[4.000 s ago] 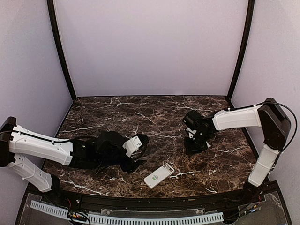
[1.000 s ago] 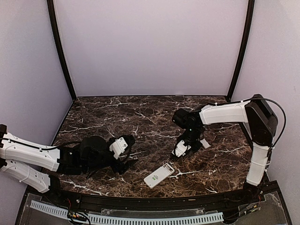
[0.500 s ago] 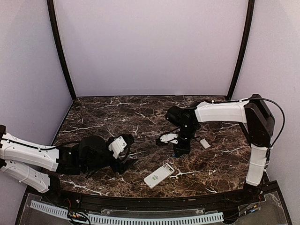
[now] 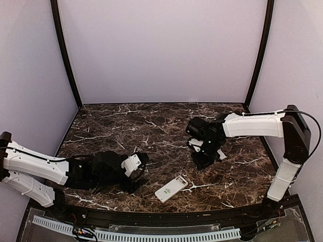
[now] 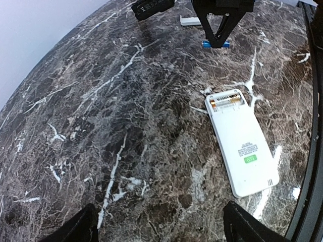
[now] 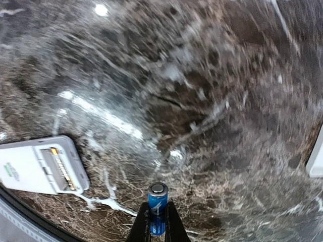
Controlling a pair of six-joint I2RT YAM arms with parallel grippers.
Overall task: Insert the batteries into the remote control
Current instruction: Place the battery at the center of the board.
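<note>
Right end effector (image 6: 157, 222) gripping one battery (image 6: 157, 197), remote lying on the table

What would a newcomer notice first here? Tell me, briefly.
The blue battery pinched in the shut right gripper, poised over the dark marble table right of centre. Next, the white remote control near the front edge, face down, its battery bay open; the open left gripper sits beside it.

Loads of room on the table (image 4: 126, 123) from 10 to 2 o'clock. It's tighter by the remote (image 4: 171, 189): left gripper (image 4: 140, 174), wide open, at its 9-10 o'clock, right gripper (image 4: 204, 161) pinching a battery (image 6: 157, 204) at 1-2, white cover (image 4: 220, 154) just beyond. Its 12 o'clock side is free.
</note>
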